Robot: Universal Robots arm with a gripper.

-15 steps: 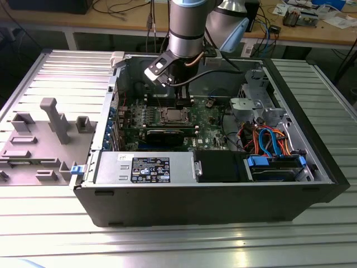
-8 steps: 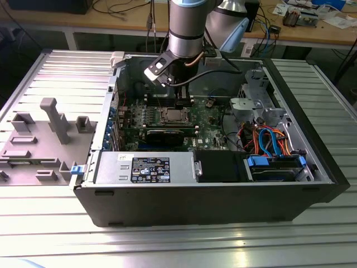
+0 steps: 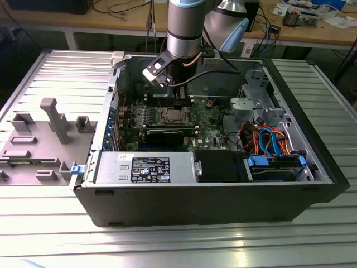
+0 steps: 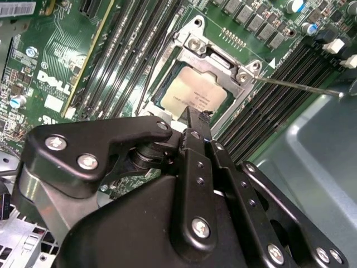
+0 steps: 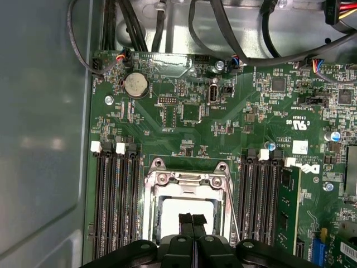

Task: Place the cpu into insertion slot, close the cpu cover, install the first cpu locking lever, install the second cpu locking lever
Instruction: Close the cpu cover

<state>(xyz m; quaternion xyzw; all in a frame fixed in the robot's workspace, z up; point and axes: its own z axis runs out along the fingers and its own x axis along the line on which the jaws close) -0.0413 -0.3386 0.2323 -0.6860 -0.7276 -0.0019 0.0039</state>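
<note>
Ribbed metal worktop (image 3: 167, 245) carries an open computer case (image 3: 195, 201) — gripper (image 5: 192, 218) (jaws pressed together) hangs over the cpu (image 4: 195, 95), framed by the cpu cover (image 5: 187, 178).

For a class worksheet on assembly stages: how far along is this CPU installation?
Done: the cpu sits seated, with the cpu cover lowered around it. In hand: the shut gripper is poised at the cover's edge. Left: one locking lever juts out sideways, apparently unlatched.

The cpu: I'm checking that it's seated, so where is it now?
In the first wrist view the cpu sits in the insertion slot, between black memory slots, with the pincer close in front of it.
</note>
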